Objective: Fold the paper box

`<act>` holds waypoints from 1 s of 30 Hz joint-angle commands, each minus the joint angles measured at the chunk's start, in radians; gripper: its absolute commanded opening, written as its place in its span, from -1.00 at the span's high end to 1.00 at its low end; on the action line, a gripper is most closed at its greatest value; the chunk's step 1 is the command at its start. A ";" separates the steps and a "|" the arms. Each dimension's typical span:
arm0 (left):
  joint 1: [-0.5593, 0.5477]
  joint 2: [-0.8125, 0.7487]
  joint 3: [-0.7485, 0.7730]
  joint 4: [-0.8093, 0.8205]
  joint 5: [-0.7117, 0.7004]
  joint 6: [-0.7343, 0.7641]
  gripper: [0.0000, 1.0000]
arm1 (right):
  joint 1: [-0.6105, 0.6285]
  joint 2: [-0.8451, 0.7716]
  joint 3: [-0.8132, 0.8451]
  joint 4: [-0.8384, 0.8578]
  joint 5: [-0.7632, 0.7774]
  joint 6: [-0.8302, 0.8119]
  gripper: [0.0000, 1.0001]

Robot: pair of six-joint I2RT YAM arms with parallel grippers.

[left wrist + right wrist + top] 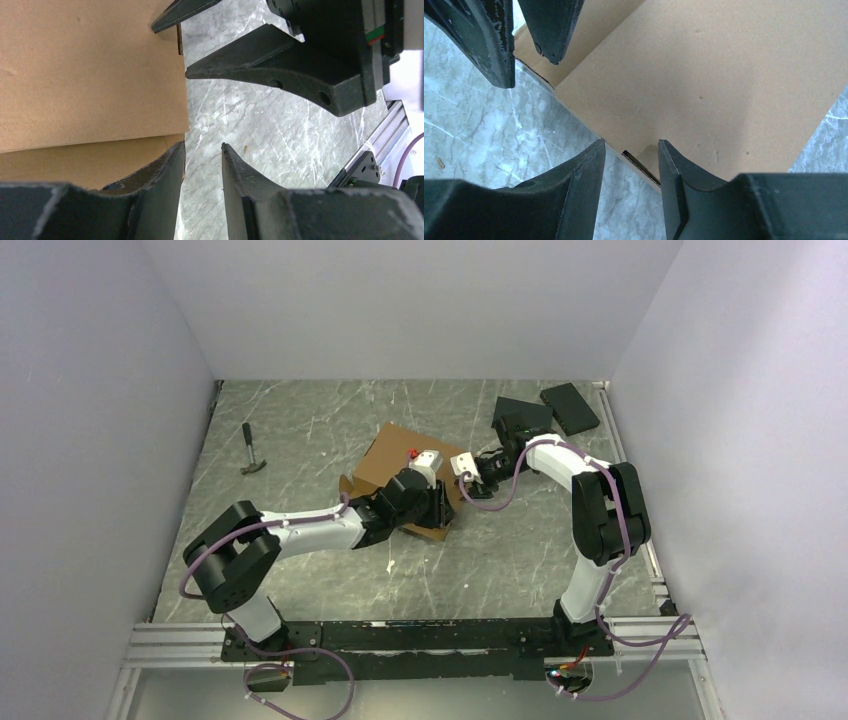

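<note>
Straddling one edge of the paper box, the right gripper stands part-spread, one finger over cardboard and one over the table (gripping that edge). Beside it the left gripper is also part-spread, with bare table between its fingers and the box edge at its 9 o'clock. The box lies flat mid-table, with a hammer toward 9 o'clock and black slabs toward 2 o'clock.

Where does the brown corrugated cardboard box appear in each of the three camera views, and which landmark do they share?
Top external: the brown corrugated cardboard box lies at the picture's centre.
Left wrist: the box fills the upper left.
Right wrist: the box fills the upper right.
Shared landmark: the grey marbled table top, seen beside the box in every view.
</note>
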 commanded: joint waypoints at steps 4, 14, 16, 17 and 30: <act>0.001 -0.010 -0.052 0.014 0.017 0.019 0.15 | 0.013 0.001 -0.021 -0.059 -0.018 -0.009 0.09; -0.005 0.054 -0.040 0.055 0.031 0.021 0.24 | 0.014 0.003 -0.019 -0.059 -0.016 -0.006 0.09; -0.005 0.068 -0.034 0.062 0.038 0.019 0.30 | 0.014 0.002 -0.018 -0.060 -0.016 -0.008 0.09; -0.006 0.074 -0.031 0.061 0.043 0.018 0.31 | 0.014 0.003 -0.019 -0.060 -0.016 -0.008 0.08; -0.007 0.101 -0.008 0.074 0.067 0.007 0.82 | 0.014 0.002 -0.019 -0.061 -0.015 -0.008 0.09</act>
